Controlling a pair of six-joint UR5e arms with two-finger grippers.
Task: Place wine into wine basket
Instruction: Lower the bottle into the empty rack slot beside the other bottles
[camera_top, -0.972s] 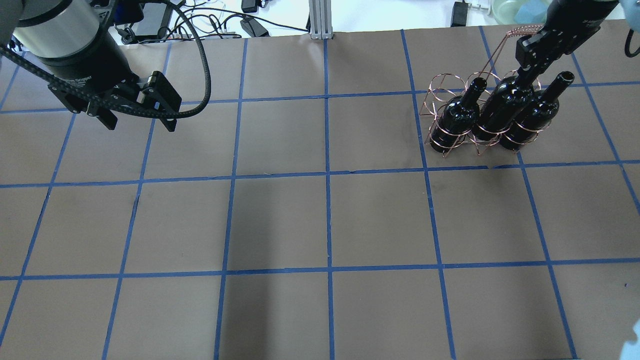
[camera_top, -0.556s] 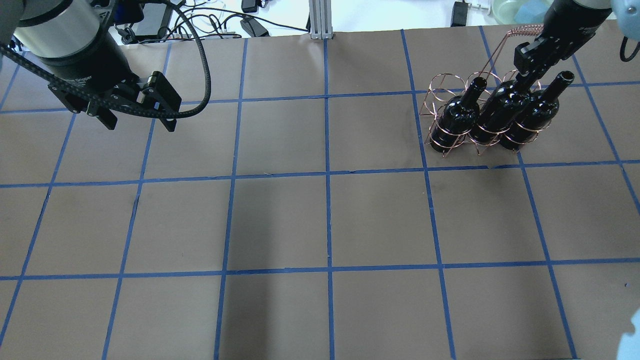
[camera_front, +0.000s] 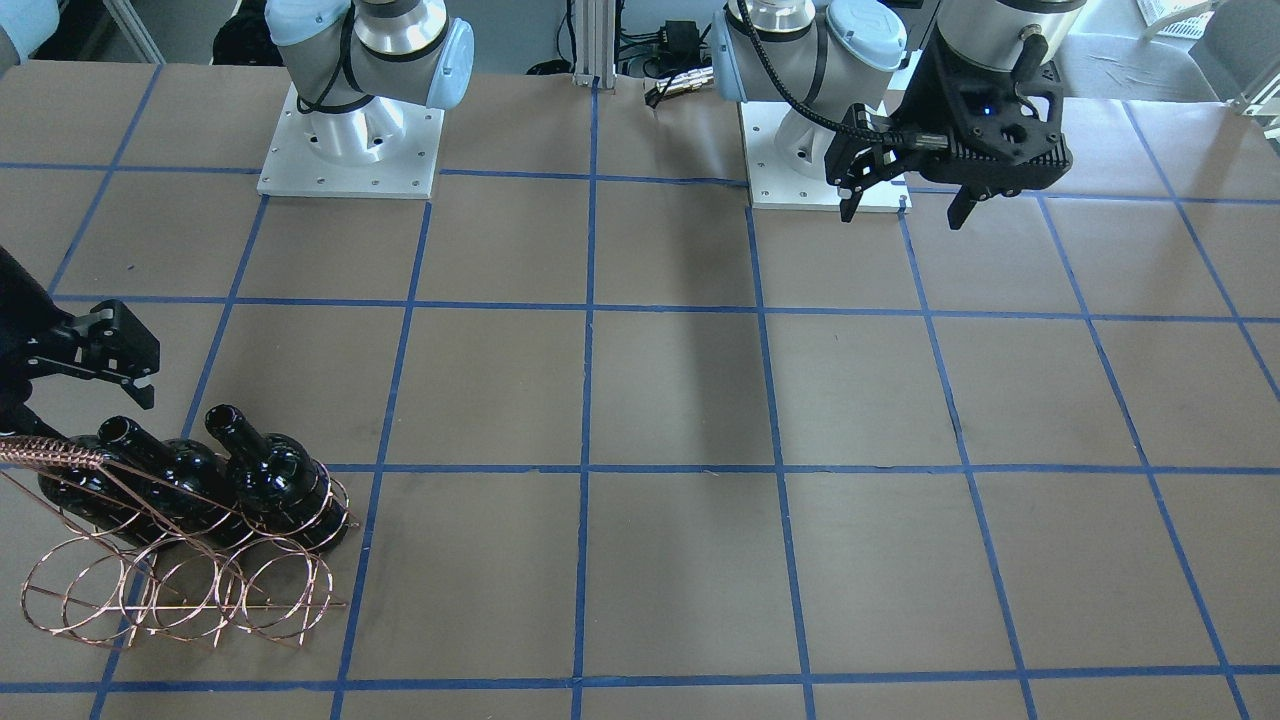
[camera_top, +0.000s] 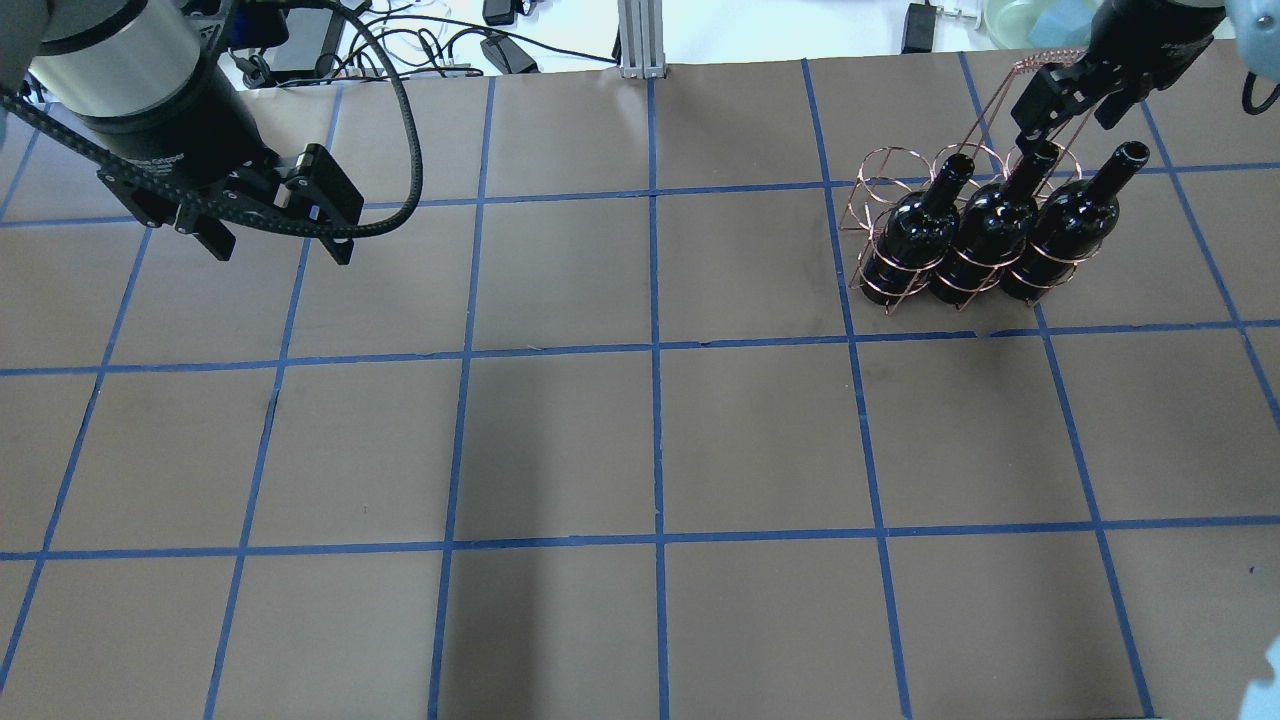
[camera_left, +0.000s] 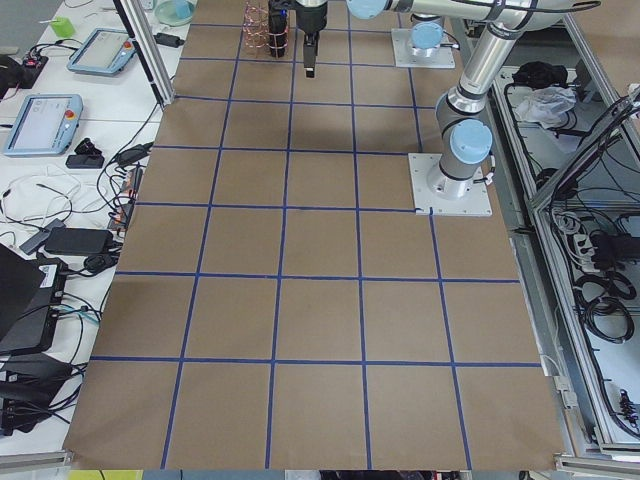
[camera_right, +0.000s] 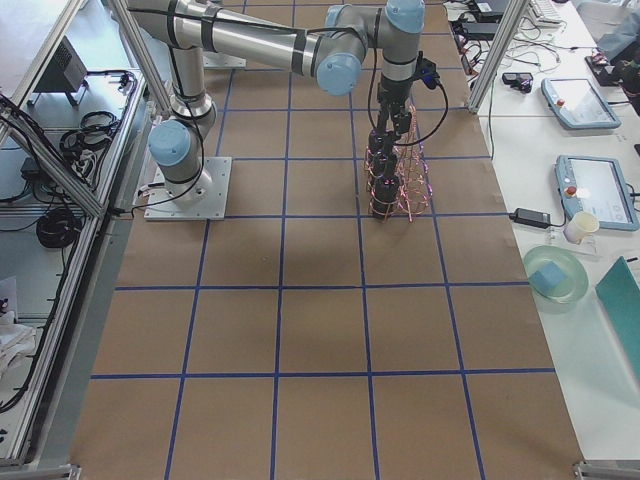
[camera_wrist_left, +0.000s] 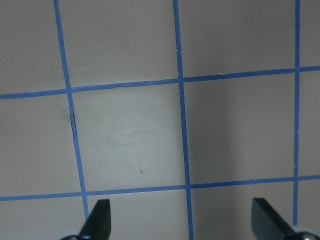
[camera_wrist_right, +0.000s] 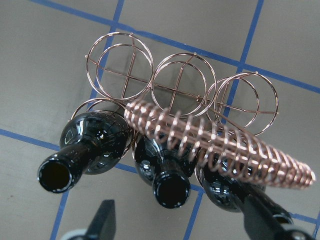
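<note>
Wine (camera_top: 985, 235): middle of three bottles, stood in the wine basket (camera_wrist_right: 181, 91); right gripper (camera_top: 1067, 110), spread and empty above its mouth, is best drawn straight upward so that neither neck nor coiled handle (camera_wrist_right: 220, 147) is snagged.

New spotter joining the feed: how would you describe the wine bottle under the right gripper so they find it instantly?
On the brown, blue-gridded table, find the copper wine basket at the overhead view's far right. Of the three black bottles in its robot-side hoops, take the middle bottle: neighbour bottles flank it, and its mouth sits just below the open right gripper.
</note>
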